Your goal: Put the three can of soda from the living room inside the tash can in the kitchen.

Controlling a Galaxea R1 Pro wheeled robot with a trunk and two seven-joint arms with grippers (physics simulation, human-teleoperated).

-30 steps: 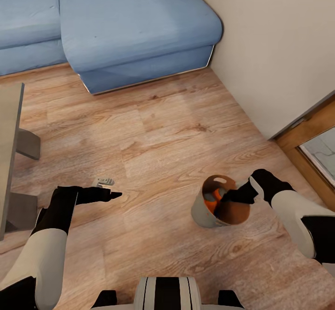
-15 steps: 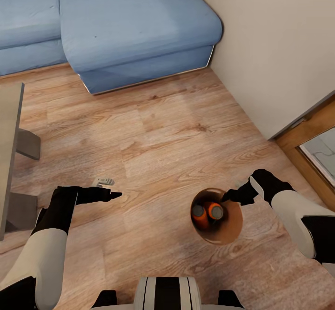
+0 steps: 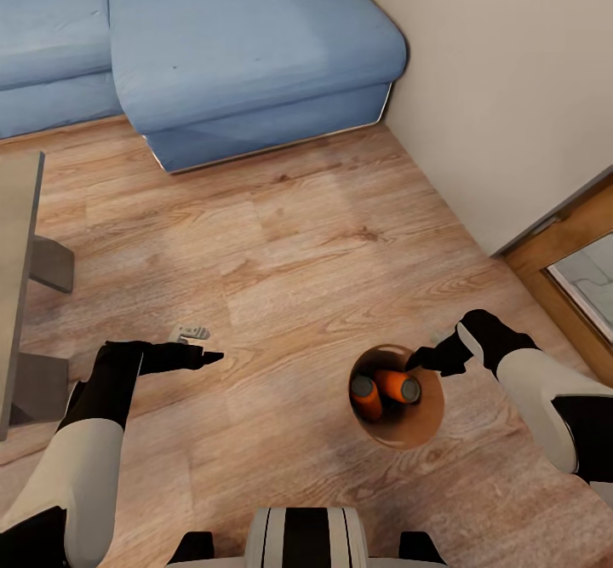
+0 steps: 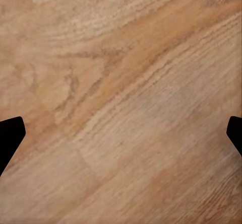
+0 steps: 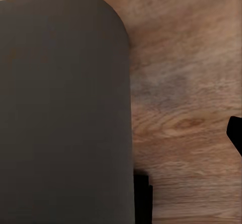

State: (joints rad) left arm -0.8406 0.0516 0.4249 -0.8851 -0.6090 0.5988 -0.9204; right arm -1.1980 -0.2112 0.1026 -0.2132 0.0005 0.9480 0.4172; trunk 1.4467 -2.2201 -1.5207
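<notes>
Between the earlier pictures and now, the trash can (image 3: 397, 396) has swung from tilted on its side to mouth-up, and the two orange soda cans (image 3: 385, 391) inside it have slid from upright to leaning across each other on the tan-brown bottom. It sits beside the right gripper (image 3: 415, 362), whose black fingers are open by the rim; the right wrist view has the can's dark grey wall (image 5: 60, 108) pressed close against the camera. The left gripper (image 3: 207, 355) hovers over bare wood floor (image 4: 121, 93) with its fingertips spread wide at the frame edges, empty. A small pale object (image 3: 189, 332) lies just beyond it. No blue can shows inside, so I judge one soda is yet to be collected.
</notes>
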